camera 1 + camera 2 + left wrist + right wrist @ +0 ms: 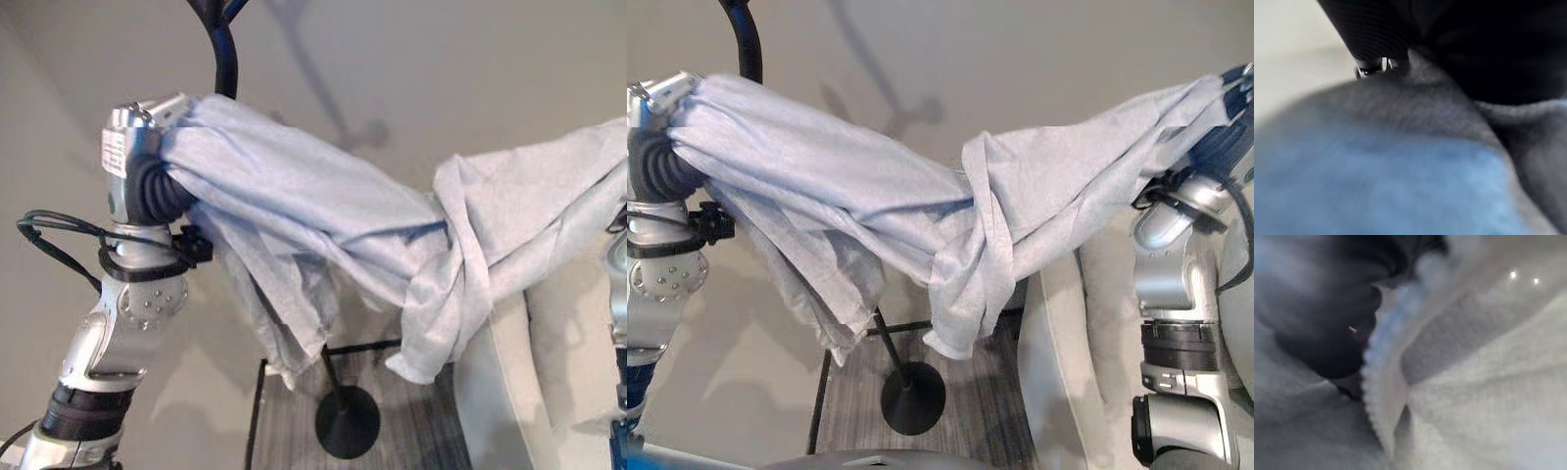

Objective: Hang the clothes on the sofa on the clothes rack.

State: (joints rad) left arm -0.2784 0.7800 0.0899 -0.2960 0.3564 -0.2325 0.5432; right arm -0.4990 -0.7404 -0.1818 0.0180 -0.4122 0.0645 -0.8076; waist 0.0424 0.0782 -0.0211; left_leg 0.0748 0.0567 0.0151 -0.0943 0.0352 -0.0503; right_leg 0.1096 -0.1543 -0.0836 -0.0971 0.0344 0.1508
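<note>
A pale blue garment (323, 220) hangs stretched in the air between my two raised hands, its middle sagging in twisted folds. My left hand (137, 132) is up at the left, with one end of the cloth bunched in its grip and draped over it. At the upper right my right hand (1229, 98) holds the other end, gathered at its dark fingertips. The black clothes rack stands behind the cloth: its curved pole (224, 59) rises just behind my left hand, and its round base (347, 421) rests on the floor below.
A white sofa (1068, 343) stands at the lower right, under the right end of the garment. A grey striped rug (294, 421) with a dark border lies under the rack's base. A plain pale wall is behind.
</note>
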